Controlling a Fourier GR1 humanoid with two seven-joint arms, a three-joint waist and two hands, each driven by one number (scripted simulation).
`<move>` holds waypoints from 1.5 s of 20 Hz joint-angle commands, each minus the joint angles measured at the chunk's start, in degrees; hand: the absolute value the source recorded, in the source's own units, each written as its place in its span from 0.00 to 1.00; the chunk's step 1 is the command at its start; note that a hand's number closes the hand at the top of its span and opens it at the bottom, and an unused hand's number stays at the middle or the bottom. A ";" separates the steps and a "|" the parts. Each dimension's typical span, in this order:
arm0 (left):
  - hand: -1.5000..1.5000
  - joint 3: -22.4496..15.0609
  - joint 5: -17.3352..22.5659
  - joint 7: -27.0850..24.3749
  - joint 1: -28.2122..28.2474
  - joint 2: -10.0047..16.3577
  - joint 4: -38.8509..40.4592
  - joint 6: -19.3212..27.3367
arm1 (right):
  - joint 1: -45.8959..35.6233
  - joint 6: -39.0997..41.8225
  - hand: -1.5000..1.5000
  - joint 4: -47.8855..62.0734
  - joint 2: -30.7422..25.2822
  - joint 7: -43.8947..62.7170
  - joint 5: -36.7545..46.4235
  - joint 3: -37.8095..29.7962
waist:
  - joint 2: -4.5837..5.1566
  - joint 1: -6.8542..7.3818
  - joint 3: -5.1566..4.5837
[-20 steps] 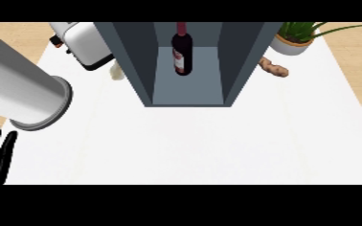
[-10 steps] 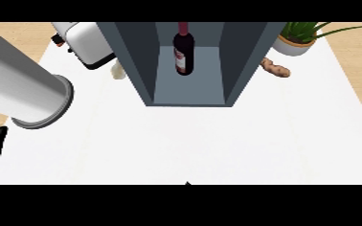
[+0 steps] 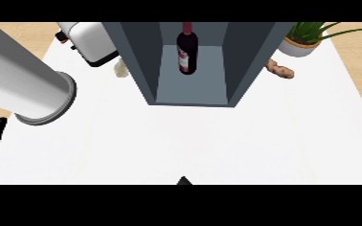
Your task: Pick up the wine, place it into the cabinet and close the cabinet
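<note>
Broadly, the wide white counter top (image 3: 212,143) leaves room to move, so the hazards sit around the tall grey open-fronted cabinet (image 3: 244,62) at its far middle. The task's thing is inside it: the dark glass wine bottle with a pale label (image 3: 186,52) stands upright on the cabinet's floor, between the side walls and touching neither. By my reading only the closing is left. No door shows, so I cannot tell which side it hangs on. A guess at that side could send an arm into a wall, and a knock there might rock or topple the bottle.

A thick grey cylinder stands at the view's left, near the boxy white toaster (image 3: 88,40) that stands just beside the cabinet's left wall. An arm's sweep inward from that side could catch the toaster or shove it against the cabinet.

Of the left hand (image 3: 2,128) only a black sliver shows at the left edge; whether it is open or closed I cannot tell. The right hand I cannot make out anywhere.

To the cabinet's right, the potted green plant (image 3: 304,40) and a small brown knobbly thing (image 3: 280,70) could be struck by a door swinging that way.
</note>
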 commanded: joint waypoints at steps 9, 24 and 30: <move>0.00 -2.78 -2.74 1.06 -3.13 -4.85 1.27 2.46 | -33.49 -8.60 1.00 27.30 9.60 -2.69 -13.92 -12.25 | 0.28 0.96 0.04; 0.00 0.67 -3.59 7.23 -5.78 -5.99 0.67 3.35 | -48.93 1.88 1.00 59.44 9.76 -16.38 -14.72 -27.78 | 0.22 -0.49 0.18; 0.00 0.99 -5.27 8.86 -7.61 -7.11 1.59 3.53 | -47.96 6.34 1.00 66.64 8.47 -22.33 -15.17 -30.38 | 0.22 -1.05 0.19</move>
